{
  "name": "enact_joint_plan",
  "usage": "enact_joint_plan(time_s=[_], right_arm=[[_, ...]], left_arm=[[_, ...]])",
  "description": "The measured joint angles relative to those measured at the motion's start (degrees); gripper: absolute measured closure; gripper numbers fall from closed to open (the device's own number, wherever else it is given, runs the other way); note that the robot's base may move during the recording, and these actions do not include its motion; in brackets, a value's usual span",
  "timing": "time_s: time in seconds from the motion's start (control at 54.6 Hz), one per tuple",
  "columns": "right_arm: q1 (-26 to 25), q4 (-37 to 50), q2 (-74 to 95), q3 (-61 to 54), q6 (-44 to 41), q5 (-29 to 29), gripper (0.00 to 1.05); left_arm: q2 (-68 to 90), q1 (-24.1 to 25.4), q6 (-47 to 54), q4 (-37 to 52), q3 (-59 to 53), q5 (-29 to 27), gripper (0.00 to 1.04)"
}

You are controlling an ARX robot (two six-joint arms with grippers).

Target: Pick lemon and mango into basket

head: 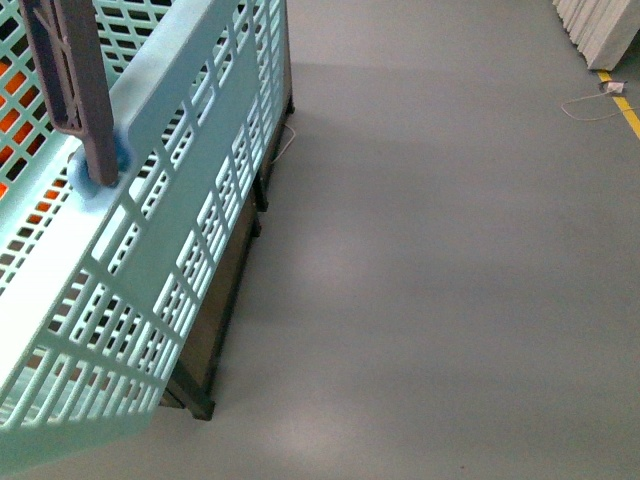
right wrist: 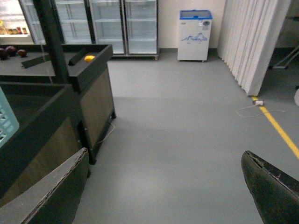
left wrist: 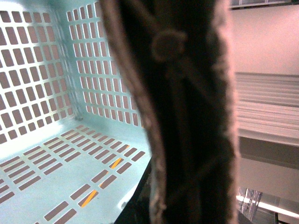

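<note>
The grey floor (right wrist: 187, 140) lies open on the robot's right. It runs back to glass-door fridges (right wrist: 107, 23), a blue-lidded chest freezer (right wrist: 195, 32) and a white curtain (right wrist: 247, 42), with a yellow line (right wrist: 275, 126) along its far side. The basket (head: 170, 75) stands at the left over the dark worktop (right wrist: 88, 70), its wall at the worktop's edge and its brown handle (head: 65, 70) raised. The lemon (right wrist: 89, 58) lies further along that worktop, well apart from the basket. The right pincer (right wrist: 164, 154) is spread wide above the floor, holding nothing. A dark blurred shape (left wrist: 187, 116) blocks the left wrist view, so I cannot tell how the left pincer stands.
</note>
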Motion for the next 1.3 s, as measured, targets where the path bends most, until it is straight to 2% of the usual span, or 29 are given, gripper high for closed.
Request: enact_joint_plan(time_s=[1.301], right_arm=[[0.0,0.0,0.0,0.0,0.0,0.2,0.09]], left_arm=[[0.0,0.0,0.0,-0.1,0.0,0.0,1.00]])
